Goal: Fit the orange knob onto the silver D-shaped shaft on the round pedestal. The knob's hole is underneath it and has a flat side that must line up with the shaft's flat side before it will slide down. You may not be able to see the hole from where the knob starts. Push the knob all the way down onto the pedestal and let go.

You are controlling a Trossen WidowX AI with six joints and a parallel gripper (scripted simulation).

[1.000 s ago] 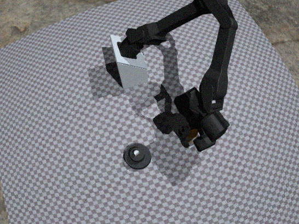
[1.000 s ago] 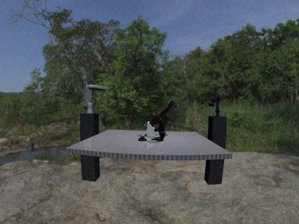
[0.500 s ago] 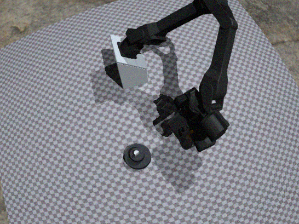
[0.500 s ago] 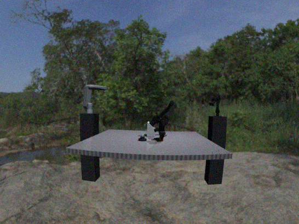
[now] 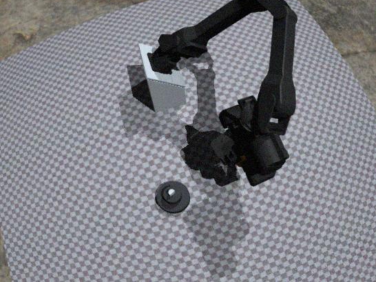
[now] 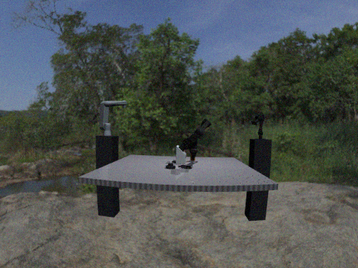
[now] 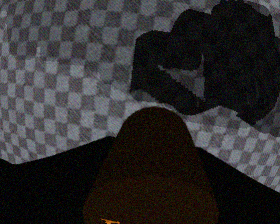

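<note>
The orange knob [image 7: 150, 172] looks dark in shadow in the wrist view, with a few orange patches at its lower edge. It sits between my two black fingers. My gripper [image 5: 237, 163] is shut on the knob, low over the checkered table [image 5: 69, 152]. In the top view the arm hides almost all of the knob. The round black pedestal [image 5: 172, 197] [image 6: 170, 166] with the silver shaft [image 5: 170, 192] stands on the table apart from the gripper, in front of it and to its left. The knob's hole is hidden.
A white and grey wedge-shaped block [image 5: 165, 90] [image 6: 180, 156] stands behind the pedestal, under the arm's upper link. My black arm's base is mounted on top of it. Black posts [image 6: 106, 151] [image 6: 259, 154] stand at the table's back corners.
</note>
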